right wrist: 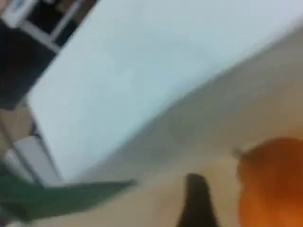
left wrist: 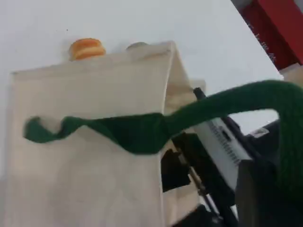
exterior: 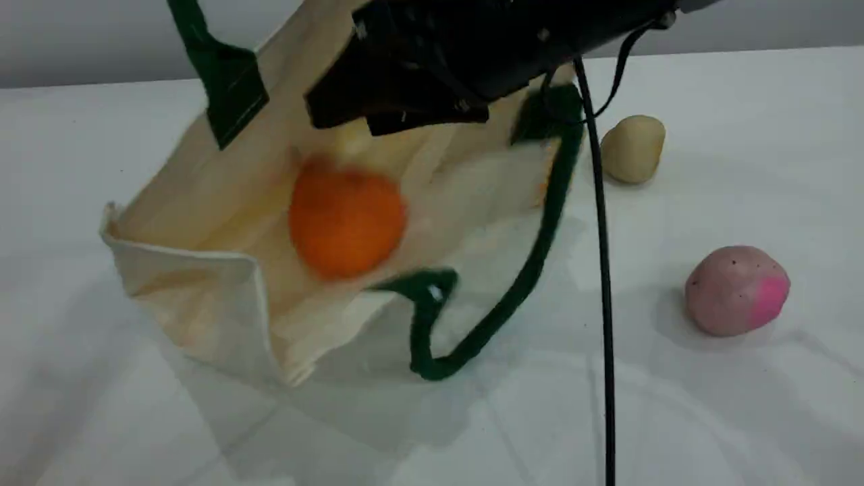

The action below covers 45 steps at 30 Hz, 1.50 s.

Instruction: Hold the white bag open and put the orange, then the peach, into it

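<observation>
Potato [exterior: 632, 148]: I see a small tan one resting on the table's far right side.
Bread loaf [left wrist: 87, 48]: orange-tan, ridged, showing in my left wrist view.
Table [exterior: 742, 405]: white; it carries the potato and the bread loaf.
Red object [left wrist: 277, 28]: beyond the table's edge; I cannot tell what it is.

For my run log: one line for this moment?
orange: inside white bag | peach: on table | left end effector: shut on bag handle | right end effector: over bag
</observation>
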Each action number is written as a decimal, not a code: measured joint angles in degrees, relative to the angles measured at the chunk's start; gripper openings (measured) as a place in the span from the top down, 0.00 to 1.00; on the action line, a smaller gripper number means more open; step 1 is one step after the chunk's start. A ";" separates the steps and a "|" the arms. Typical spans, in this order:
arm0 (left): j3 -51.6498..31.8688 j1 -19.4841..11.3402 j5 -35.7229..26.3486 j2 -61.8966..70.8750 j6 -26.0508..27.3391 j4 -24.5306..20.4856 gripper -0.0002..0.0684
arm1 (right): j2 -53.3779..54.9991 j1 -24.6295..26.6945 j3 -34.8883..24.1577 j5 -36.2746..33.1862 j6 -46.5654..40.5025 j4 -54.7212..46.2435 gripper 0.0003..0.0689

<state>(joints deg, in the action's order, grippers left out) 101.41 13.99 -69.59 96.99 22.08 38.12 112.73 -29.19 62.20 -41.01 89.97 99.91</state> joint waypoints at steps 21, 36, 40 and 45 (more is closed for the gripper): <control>0.00 0.00 -0.31 0.00 0.36 -0.46 0.92 | -14.17 18.85 -0.20 -20.69 -25.66 -34.15 0.25; 0.00 0.00 -0.36 0.00 0.68 -0.67 0.92 | -13.95 24.03 -7.36 -11.12 -33.16 -44.86 0.26; 0.00 0.00 -0.36 0.00 0.68 -0.67 0.92 | -13.95 24.78 -10.35 -5.07 -33.36 -45.11 0.26; 0.00 0.00 -0.36 0.00 0.68 -0.67 0.92 | -13.84 24.78 -14.81 4.14 -33.41 -45.94 0.26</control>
<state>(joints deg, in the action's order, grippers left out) 101.41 13.99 -69.95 96.99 22.76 37.45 98.89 -4.40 47.39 -36.87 56.56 53.97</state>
